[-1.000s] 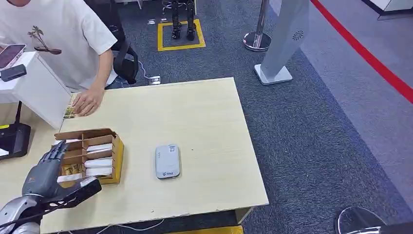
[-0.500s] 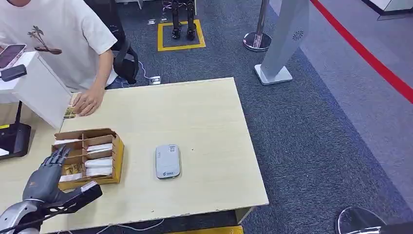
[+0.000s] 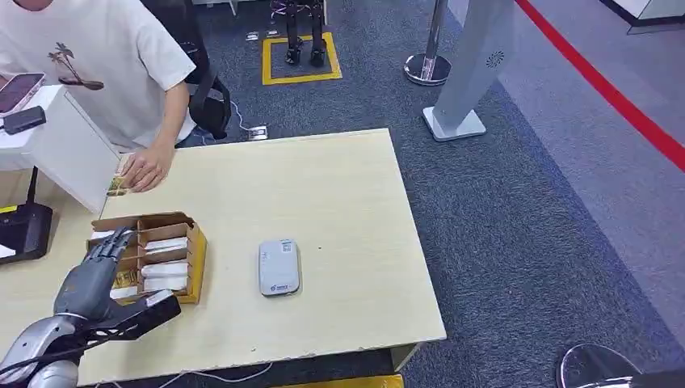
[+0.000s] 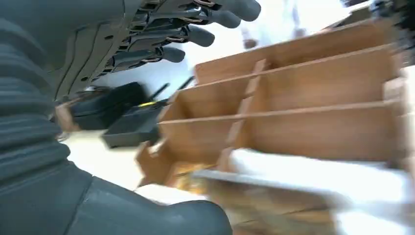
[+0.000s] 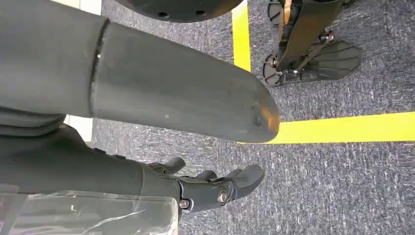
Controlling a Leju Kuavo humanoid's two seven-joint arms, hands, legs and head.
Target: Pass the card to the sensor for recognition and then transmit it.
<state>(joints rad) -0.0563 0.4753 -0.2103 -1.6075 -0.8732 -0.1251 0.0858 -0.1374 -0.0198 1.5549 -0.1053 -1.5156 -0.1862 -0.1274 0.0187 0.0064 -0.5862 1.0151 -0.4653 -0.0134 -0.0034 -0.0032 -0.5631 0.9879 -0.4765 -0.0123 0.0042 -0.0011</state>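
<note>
A brown cardboard box (image 3: 196,252) with divided compartments sits at the table's left, holding several white cards (image 3: 165,271) and one yellow-printed card (image 3: 123,280). My left hand (image 3: 89,280) hovers at the box's near-left side, fingers spread over its left compartments, thumb (image 3: 153,310) stretched along the front wall, holding nothing. The left wrist view shows that hand (image 4: 63,112) above the box (image 4: 313,98) and a blurred white card (image 4: 313,171). The grey sensor (image 3: 279,267) lies flat mid-table, right of the box. My right hand (image 5: 161,112) hangs over the floor, fingers apart, holding nothing.
A person in a white shirt (image 3: 105,56) sits at the table's far left, one hand (image 3: 145,170) resting on a card (image 3: 115,187). A white box (image 3: 65,149) and a black device (image 3: 24,230) stand at the left edge. Grey carpet with a stanchion (image 3: 428,65) lies beyond.
My left hand has shifted right and forward, bringing its fingers over the box's left compartments. The sensor and the person's hand have stayed put.
</note>
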